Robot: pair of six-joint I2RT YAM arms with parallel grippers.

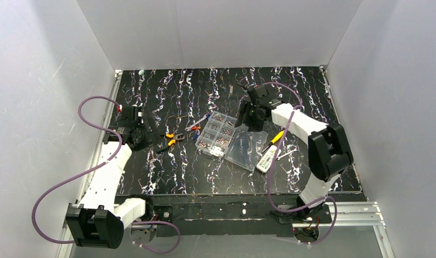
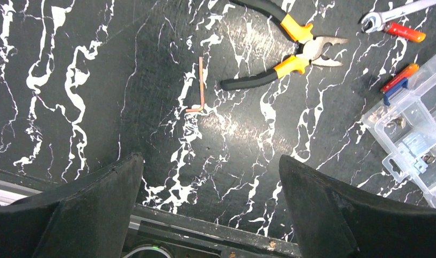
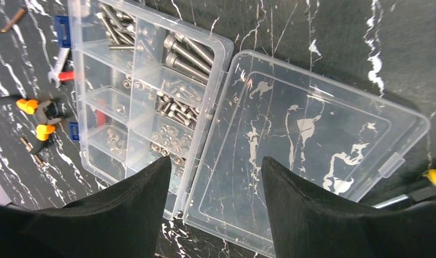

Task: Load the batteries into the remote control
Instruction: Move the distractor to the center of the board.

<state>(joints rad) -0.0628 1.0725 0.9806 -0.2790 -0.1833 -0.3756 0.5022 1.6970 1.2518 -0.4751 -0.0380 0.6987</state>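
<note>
Presently slim white rectangular remote control (image 1: 267, 159) lies toward near-right corner from right claw (image 3: 216, 164); long axis roughly near-far; claw parted, empty.

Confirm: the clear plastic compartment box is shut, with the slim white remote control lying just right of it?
No, the clear plastic compartment box is open, lid folded flat, per the right wrist view; the slim white remote control does lie just right of it.
</note>
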